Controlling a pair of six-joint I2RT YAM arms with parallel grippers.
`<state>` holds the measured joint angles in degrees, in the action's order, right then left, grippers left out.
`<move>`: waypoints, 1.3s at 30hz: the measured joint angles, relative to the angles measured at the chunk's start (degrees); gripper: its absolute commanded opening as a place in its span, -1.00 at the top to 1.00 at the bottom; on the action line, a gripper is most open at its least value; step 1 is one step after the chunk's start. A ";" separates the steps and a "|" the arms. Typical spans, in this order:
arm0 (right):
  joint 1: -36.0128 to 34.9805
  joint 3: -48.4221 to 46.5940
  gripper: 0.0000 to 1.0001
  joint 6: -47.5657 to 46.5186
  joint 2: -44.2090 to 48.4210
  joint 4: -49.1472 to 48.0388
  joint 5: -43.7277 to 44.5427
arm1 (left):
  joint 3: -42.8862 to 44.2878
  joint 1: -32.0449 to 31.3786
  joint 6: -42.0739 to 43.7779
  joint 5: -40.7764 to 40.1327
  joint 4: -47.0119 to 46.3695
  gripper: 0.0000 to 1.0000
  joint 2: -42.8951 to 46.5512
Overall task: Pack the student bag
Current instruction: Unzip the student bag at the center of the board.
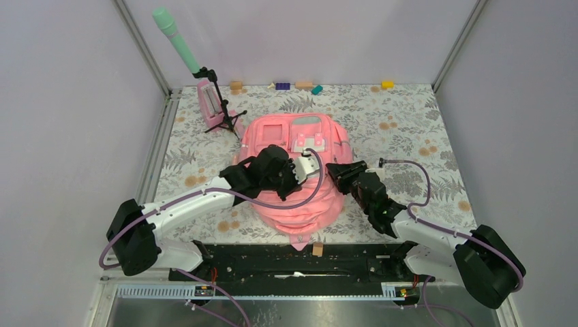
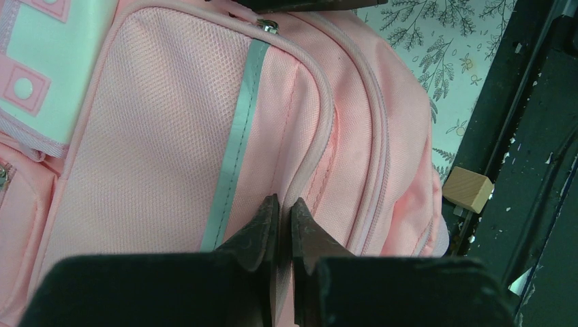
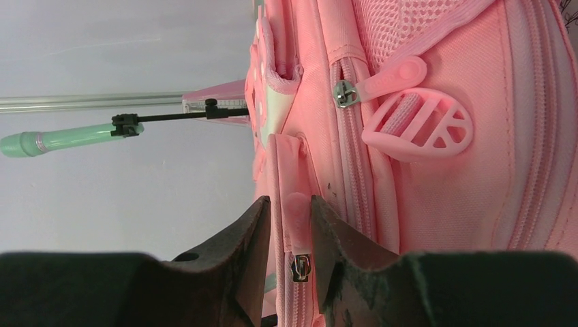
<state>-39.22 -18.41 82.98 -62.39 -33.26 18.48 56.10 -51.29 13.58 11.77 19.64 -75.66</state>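
The student bag, a large pink backpack, lies flat in the middle of the table with its front pockets facing up. My left gripper rests on top of it. In the left wrist view the left gripper is shut on the pink piping seam beside the grey reflective strip. My right gripper is at the bag's right side. In the right wrist view the right gripper is part open around a pink zipper pull and its fabric edge. A second zipper pull lies further along.
A pink metronome and a stand holding a green microphone are at the back left. Small coloured blocks line the back wall. A wooden block sits at the near edge by the black base rail.
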 measured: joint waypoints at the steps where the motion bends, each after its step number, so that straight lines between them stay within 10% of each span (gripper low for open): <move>1: 0.00 0.00 0.29 -0.31 -0.07 -0.04 -0.20 | 0.00 0.00 -0.02 0.00 0.00 1.00 -0.04; 21: -0.02 1.75 1.00 -2.23 0.79 -1.05 -0.68 | 0.15 -0.26 -0.85 -0.17 -0.02 1.00 -0.85; 39: -0.02 6.10 1.00 -5.64 11.89 5.92 1.62 | 0.76 -0.35 -15.26 -0.04 -5.44 1.00 -5.55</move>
<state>-39.24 -12.32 77.34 -50.50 -27.33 20.10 56.86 -51.64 -1.67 11.73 14.20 -81.21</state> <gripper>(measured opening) 0.174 0.040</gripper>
